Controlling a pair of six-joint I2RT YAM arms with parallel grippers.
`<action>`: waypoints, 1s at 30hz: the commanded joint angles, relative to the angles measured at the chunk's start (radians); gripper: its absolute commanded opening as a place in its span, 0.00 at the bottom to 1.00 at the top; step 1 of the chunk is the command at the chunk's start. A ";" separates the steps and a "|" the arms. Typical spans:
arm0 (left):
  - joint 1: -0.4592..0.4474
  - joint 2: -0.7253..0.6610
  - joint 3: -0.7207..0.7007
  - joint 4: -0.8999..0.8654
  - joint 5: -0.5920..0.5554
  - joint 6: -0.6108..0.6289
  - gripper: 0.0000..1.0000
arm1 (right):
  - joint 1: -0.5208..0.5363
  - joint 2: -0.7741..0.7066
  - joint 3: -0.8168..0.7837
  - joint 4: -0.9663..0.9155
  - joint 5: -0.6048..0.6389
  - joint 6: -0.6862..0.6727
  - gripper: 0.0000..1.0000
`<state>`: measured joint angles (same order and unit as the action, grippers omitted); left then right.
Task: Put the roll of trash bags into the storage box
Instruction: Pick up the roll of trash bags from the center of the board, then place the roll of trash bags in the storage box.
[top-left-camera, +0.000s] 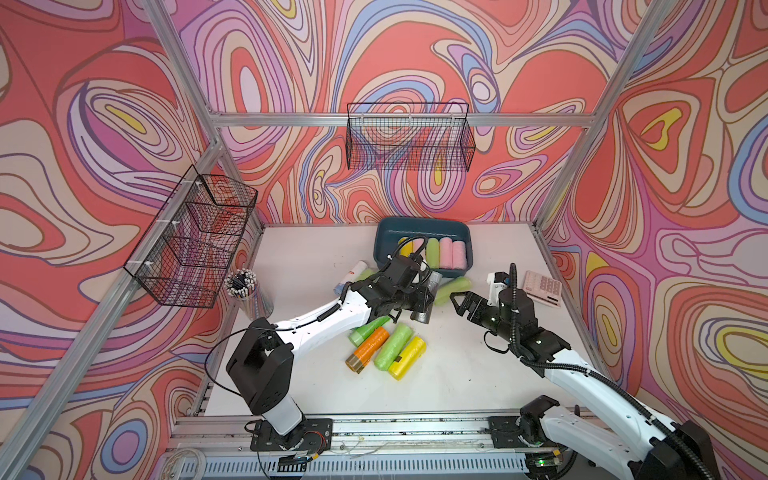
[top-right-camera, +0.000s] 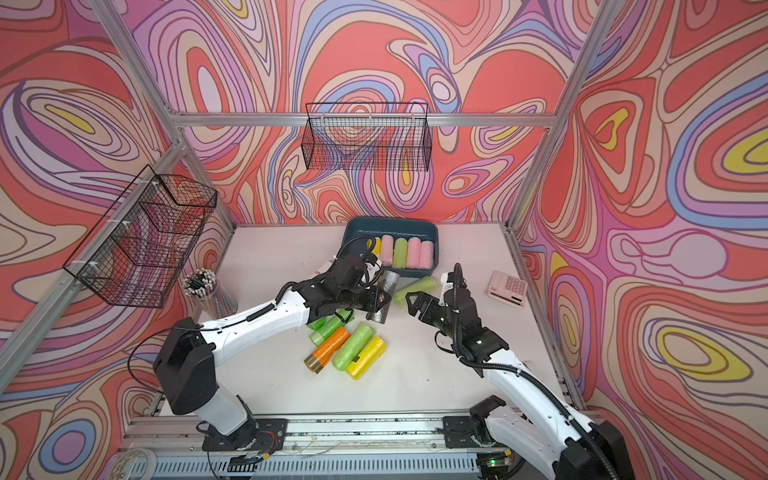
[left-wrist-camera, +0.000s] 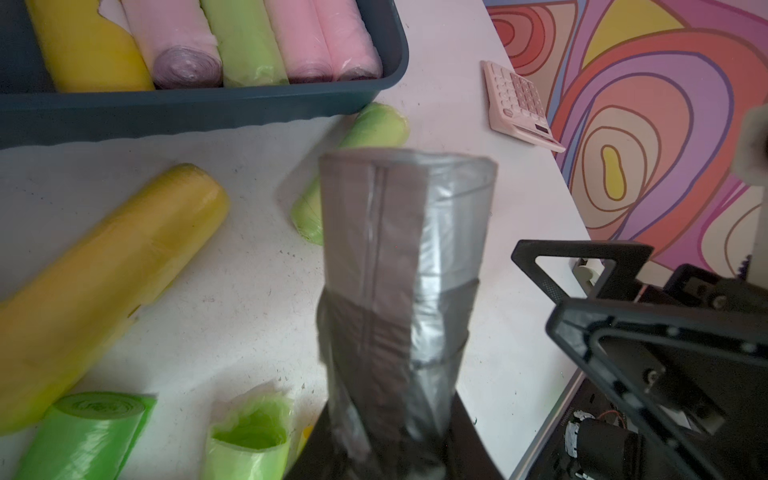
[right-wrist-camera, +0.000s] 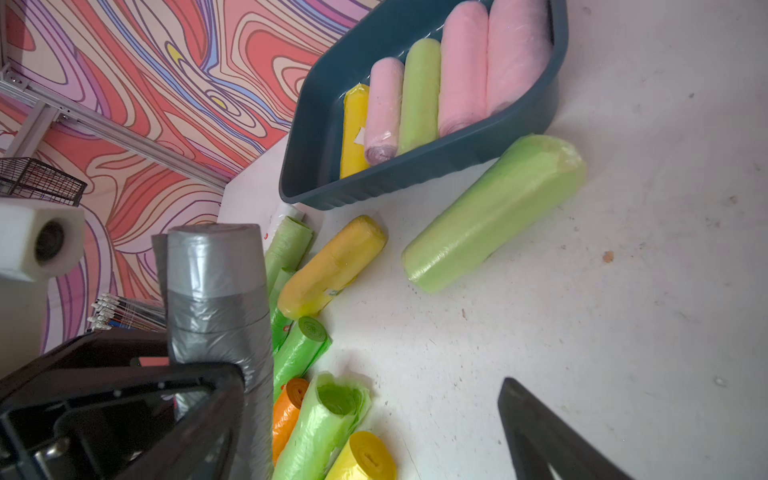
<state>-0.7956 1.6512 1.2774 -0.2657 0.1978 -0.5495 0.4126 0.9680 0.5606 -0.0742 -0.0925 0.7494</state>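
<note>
My left gripper (top-left-camera: 420, 302) (left-wrist-camera: 390, 453) is shut on a grey roll of trash bags (top-left-camera: 429, 297) (top-right-camera: 384, 296) (left-wrist-camera: 399, 257) (right-wrist-camera: 216, 291), held off the table just in front of the storage box. The storage box (top-left-camera: 419, 222) (top-right-camera: 390, 221) (left-wrist-camera: 187, 112) (right-wrist-camera: 415, 174), a dark teal tub, stands at the back centre and holds yellow, pink and green rolls side by side. My right gripper (top-left-camera: 459, 306) (top-right-camera: 415, 305) (right-wrist-camera: 372, 380) is open and holds nothing, close to the right of the grey roll.
A pale green roll (top-left-camera: 453, 289) (right-wrist-camera: 494, 212) lies against the box's front wall. Green, orange and yellow rolls (top-left-camera: 386, 345) lie clustered under my left arm. A pink calculator (top-left-camera: 542, 286) sits at the right, a pencil cup (top-left-camera: 245, 291) at the left. Wire baskets (top-left-camera: 409, 137) hang on the walls.
</note>
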 joint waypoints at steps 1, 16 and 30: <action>0.017 0.012 0.050 0.009 0.010 0.017 0.19 | -0.005 0.037 0.014 0.070 -0.005 -0.001 0.97; 0.086 0.039 0.148 -0.049 -0.040 0.044 0.19 | -0.005 0.066 0.041 0.044 -0.001 -0.103 0.97; 0.129 0.088 0.239 -0.079 -0.074 0.074 0.18 | -0.004 0.018 0.047 0.025 -0.006 -0.159 0.97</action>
<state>-0.6788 1.7260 1.4731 -0.3286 0.1371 -0.4969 0.4126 1.0046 0.5911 -0.0448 -0.0971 0.6121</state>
